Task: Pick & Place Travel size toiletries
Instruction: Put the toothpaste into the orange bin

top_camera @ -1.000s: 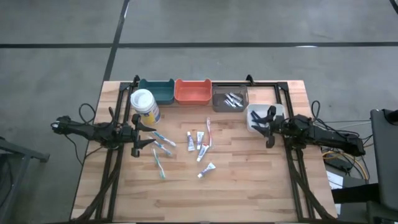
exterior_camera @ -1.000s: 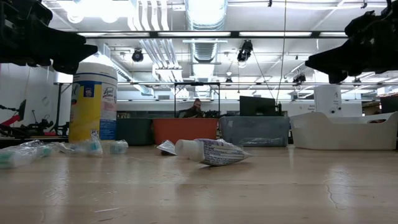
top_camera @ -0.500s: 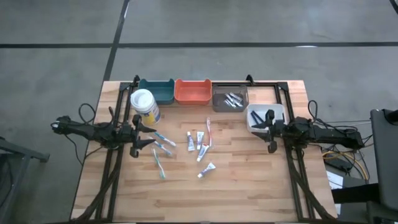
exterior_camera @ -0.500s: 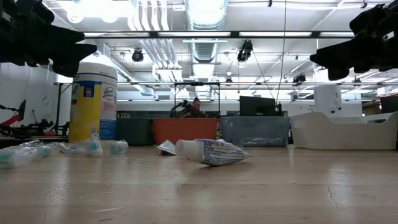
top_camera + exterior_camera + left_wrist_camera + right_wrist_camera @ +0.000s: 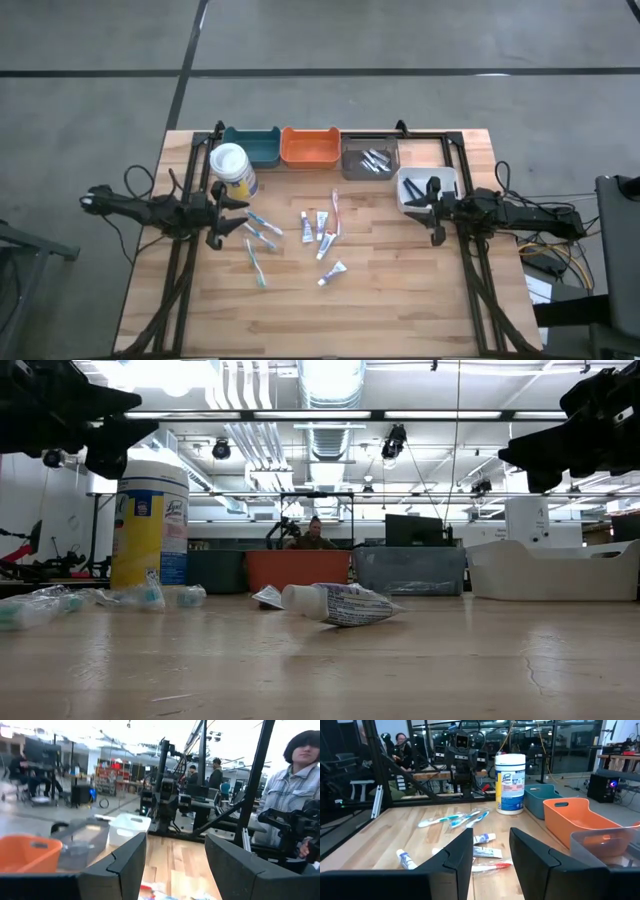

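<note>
My left gripper (image 5: 224, 220): fingers spread, empty, at table's 9 o'clock.
My right gripper (image 5: 434, 208): fingers spread, empty, at 3 o'clock beside white bin (image 5: 412, 180).
Toiletries (image 5: 322, 228): scattered mid-table, between my grippers.

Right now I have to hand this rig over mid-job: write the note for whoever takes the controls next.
Left gripper: open, empty, raised beside the wipes canister, near the toothbrushes.
Right gripper: open, empty, raised at the near edge of the white bin.
Done: a few silvery pieces lie in the grey bin; the white bin also holds something dark that I cannot make out.
Left: the toothbrushes on the left, the small tubes and a pink toothbrush mid-table, and one tube lying nearer the front edge. The teal bin and orange bin look empty.
</note>
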Robot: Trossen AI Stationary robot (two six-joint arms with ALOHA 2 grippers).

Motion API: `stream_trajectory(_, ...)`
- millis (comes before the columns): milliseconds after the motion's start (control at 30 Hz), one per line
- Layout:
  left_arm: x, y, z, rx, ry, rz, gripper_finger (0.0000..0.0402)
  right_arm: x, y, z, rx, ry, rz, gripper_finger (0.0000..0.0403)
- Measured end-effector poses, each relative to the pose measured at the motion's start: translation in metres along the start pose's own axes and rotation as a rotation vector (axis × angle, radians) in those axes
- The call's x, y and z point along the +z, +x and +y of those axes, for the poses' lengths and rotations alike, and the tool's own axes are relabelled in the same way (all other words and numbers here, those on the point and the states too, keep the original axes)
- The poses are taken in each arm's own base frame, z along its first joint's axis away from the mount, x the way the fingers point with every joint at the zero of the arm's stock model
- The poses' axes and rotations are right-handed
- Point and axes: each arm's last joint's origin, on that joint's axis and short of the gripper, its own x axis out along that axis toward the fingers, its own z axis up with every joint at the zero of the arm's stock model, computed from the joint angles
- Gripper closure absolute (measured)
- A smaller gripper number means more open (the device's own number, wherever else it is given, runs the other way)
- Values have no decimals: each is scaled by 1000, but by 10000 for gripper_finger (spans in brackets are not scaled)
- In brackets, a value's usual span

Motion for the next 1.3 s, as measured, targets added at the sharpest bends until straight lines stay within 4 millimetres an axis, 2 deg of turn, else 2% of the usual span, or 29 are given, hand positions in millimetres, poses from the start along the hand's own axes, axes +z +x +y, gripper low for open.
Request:
stream_trajectory(100, 3, 4, -1, 18, 68, -23, 193, 0, 0, 0, 0, 0, 0, 273)
stream_trajectory(167, 3, 8, -2, 39, 126, 25, 193, 0, 0, 0, 0, -3, -1, 273)
stream_trajectory(333, 21, 27, -10, 58, 273, 103, 193, 0, 0, 0, 0, -1, 0, 280)
stream_trajectory(600, 48, 85, -31, 49, 482, 344, 193, 0, 0, 0, 0, -2, -1, 286)
stream_trajectory(700, 49, 110, -36, 51, 553, 506, 193, 0, 0, 0, 0, -3, 0, 283)
stream_trajectory(800, 57, 136, -40, 66, 580, 597, 193, 0, 0, 0, 0, -1, 0, 279)
stream_trajectory(967, 40, 169, -43, 51, 670, 809, 193, 0, 0, 0, -1, -1, 5, 273)
stream_trajectory(1167, 15, 198, -46, -42, 836, 937, 193, 0, 0, 0, -1, -2, 5, 275)
stream_trajectory(1300, 9, 215, -44, -80, 868, 952, 193, 0, 0, 0, -1, -1, 6, 281)
